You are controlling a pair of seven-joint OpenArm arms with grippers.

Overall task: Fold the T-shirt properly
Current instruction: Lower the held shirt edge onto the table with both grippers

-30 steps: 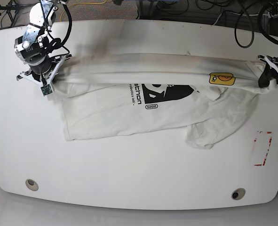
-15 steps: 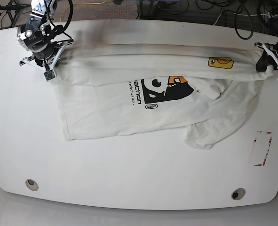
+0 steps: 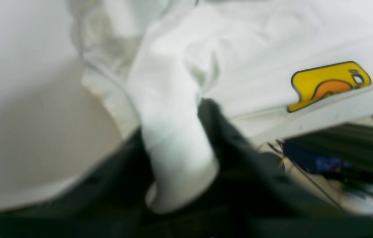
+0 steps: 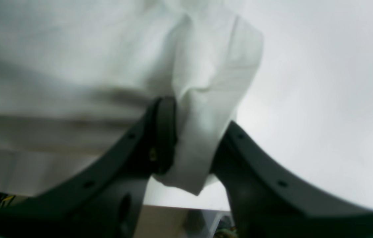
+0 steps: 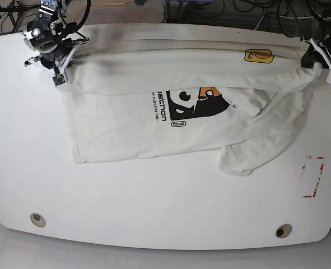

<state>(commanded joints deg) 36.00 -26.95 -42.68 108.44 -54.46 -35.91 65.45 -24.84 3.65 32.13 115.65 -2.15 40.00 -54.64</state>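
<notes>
Table [image 5: 154,213] carries the T-shirt [image 5: 182,123], whose pinched edge has travelled a short way to the far rim, uncovering the black print. Right gripper [image 4: 189,145] at far left and left gripper [image 3: 176,148] at far right each clamp bunched fabric. It looks like spreading, so folding hasn't begun.

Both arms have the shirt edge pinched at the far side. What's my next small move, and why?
Probably lower both together and release: the left gripper and right gripper hold the T-shirt edge stretched near the table's far edge, unfolded.
</notes>
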